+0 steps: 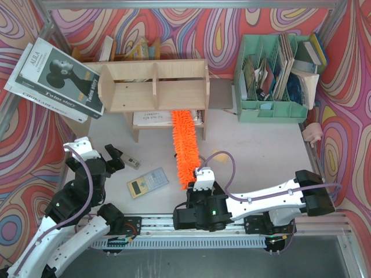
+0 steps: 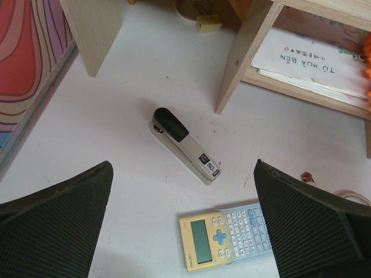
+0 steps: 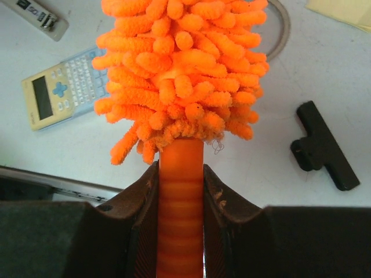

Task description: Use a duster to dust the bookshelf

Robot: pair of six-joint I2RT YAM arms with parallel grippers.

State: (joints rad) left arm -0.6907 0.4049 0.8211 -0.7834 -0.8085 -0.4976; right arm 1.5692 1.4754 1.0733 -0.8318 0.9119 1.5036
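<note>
The plywood bookshelf (image 1: 153, 87) stands at the back middle of the table; one of its legs (image 2: 240, 63) shows in the left wrist view. The orange duster (image 1: 184, 145) runs from my right gripper (image 1: 200, 178) up to the shelf's lower opening, its tip over a white book (image 1: 152, 118). In the right wrist view my right gripper (image 3: 181, 174) is shut on the duster's smooth handle (image 3: 181, 202), just below the shaggy head (image 3: 182, 63). My left gripper (image 1: 113, 157) is open and empty at the left, above the table (image 2: 182, 164).
A stapler (image 2: 185, 145) and a yellow calculator (image 2: 226, 236) lie between the arms. A mint-green file organiser (image 1: 272, 78) stands back right. Books (image 1: 55, 78) lean at back left. A black T-shaped piece (image 3: 322, 145) and a cable loop (image 3: 284, 23) lie right of the duster.
</note>
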